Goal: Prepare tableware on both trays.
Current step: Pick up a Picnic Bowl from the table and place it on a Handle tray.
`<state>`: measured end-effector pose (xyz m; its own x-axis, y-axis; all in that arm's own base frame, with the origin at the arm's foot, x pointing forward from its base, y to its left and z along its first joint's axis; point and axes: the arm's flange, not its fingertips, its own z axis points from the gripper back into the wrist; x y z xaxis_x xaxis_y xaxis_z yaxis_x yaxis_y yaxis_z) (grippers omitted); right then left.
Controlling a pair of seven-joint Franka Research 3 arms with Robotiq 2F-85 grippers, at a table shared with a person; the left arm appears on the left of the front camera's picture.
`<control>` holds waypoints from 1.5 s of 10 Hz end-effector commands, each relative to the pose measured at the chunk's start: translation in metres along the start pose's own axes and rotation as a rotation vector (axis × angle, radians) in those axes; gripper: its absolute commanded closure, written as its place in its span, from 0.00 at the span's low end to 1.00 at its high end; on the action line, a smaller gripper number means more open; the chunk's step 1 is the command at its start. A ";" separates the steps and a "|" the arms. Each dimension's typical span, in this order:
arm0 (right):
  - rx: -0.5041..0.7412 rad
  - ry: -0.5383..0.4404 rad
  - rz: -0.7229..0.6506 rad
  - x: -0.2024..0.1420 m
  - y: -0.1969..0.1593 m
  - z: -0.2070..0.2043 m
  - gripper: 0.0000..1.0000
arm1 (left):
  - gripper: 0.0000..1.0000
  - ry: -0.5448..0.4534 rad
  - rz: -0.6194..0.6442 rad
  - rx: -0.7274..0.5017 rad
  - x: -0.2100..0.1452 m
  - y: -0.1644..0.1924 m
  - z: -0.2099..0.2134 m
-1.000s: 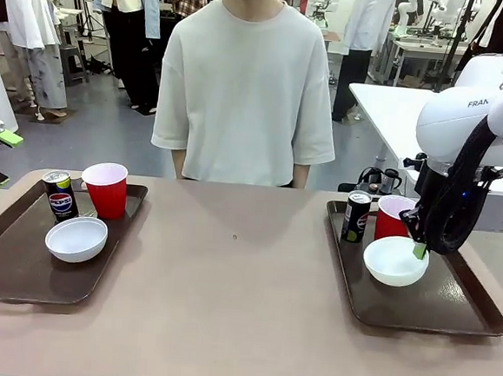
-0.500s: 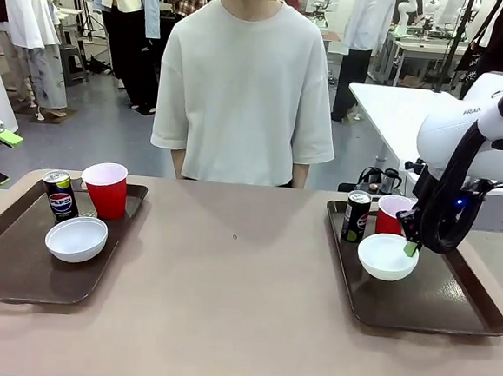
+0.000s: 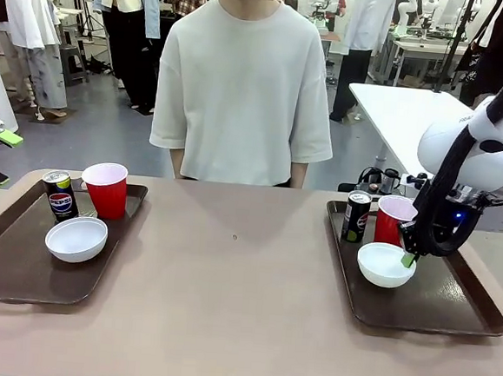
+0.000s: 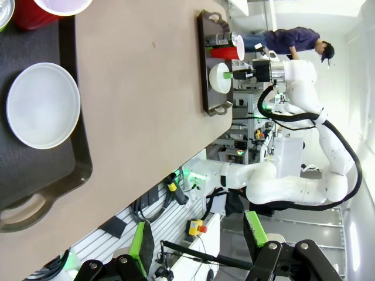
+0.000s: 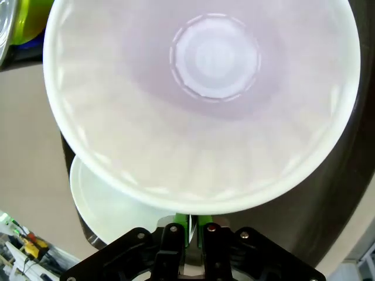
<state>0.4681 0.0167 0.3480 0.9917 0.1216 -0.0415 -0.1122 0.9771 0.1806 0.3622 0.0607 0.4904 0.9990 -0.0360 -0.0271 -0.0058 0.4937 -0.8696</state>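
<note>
A light brown table (image 3: 235,291) is seen, with a tray set flat toward each end. The left tray (image 3: 19,265) lies along the table's left edge, the right tray (image 3: 451,304) near the right edge, the two well apart. A small dark speck (image 3: 235,236) is seen on the bare top between them.

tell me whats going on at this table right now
The robot's right end effector is opening at the rim of a white bowl, letting it go on the right tray, close behind a black can and a red cup. The left tray already has its own bowl, can and cup. The left end effector is open and off to the side, away from the trays. A person stands at the far side, not touching anything.
</note>
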 end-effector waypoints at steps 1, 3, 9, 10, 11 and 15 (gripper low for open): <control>0.034 0.007 0.030 0.002 0.002 0.007 0.32 | 0.18 -0.002 -0.014 -0.012 -0.001 0.000 0.001; -0.002 -0.009 0.011 -0.009 0.015 0.026 0.12 | 0.18 -0.002 -0.014 -0.012 -0.001 0.000 0.001; 0.481 0.082 0.253 -0.038 0.064 0.074 0.09 | 0.18 -0.002 -0.014 -0.012 -0.001 0.000 0.001; 0.593 0.033 0.245 -0.043 0.076 0.069 0.09 | 0.18 -0.002 -0.014 -0.012 -0.001 0.000 0.001; 0.670 -0.001 0.180 -0.053 0.085 0.067 0.09 | 0.18 -0.002 -0.014 -0.012 -0.001 0.000 0.001; 0.905 -0.209 -0.081 -0.143 0.095 0.062 0.09 | 0.18 -0.002 -0.014 -0.012 -0.001 0.000 0.001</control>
<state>0.3530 0.0845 0.4292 0.9954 0.0823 0.0484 -0.0823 0.4829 0.8718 0.3623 0.0606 0.4903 0.9990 -0.0363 -0.0277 -0.0062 0.4937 -0.8696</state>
